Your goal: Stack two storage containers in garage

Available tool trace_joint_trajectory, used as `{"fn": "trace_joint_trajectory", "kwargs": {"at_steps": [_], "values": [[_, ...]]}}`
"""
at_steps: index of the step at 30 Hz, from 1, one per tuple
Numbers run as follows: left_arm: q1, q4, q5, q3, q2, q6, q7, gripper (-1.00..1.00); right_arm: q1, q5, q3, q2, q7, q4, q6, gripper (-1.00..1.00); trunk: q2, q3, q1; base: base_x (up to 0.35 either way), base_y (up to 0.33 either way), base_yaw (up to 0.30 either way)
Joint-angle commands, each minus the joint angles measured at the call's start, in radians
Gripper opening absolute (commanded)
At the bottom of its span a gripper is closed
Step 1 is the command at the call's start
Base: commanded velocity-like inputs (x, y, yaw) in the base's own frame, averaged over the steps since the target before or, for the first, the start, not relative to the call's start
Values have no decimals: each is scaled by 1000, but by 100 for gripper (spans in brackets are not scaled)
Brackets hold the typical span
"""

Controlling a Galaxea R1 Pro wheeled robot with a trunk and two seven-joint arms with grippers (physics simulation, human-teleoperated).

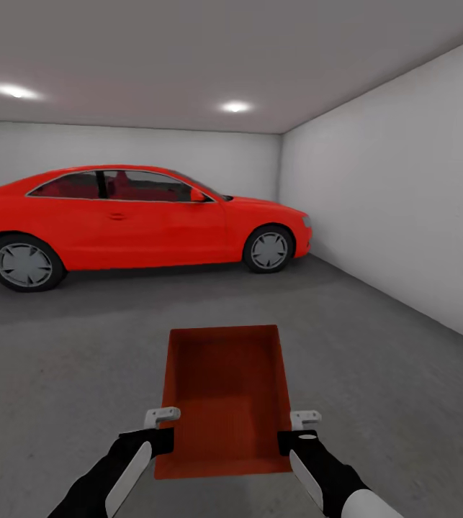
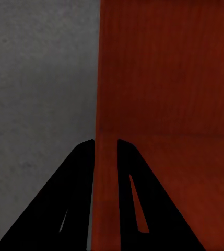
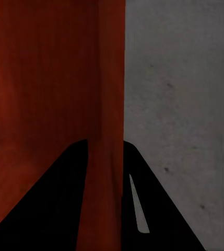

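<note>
Storage container [image 1: 224, 399], orange-red, open-topped, held over the garage floor [image 1: 58, 360] between two tools.

Left tool [image 1: 162, 416] is seen clamped on the left side wall, one finger inside and one outside; right tool [image 1: 305, 417] is clamped likewise on the right wall. Both arms are extended forward and low, roughly parallel. The bin is judged rigid, light and smooth-walled; opposite long walls near the rim are the best hold. A red car [image 1: 137, 216] is parked well beyond.
</note>
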Motion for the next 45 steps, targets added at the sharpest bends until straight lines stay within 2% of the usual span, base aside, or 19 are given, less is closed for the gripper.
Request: {"fn": "trace_joint_trajectory", "kwargs": {"at_steps": [1, 45], "values": [[-1, -15, 3, 4, 2, -81, 10, -100, 0, -9, -1, -1, -5, 0, 6, -100, -1, -1, 0, 70, 0, -224], [-1, -15, 3, 4, 2, -81, 10, -100, 0, -9, -1, -1, -5, 0, 6, -100, -1, 23, 0, 2, 0, -212]]}}
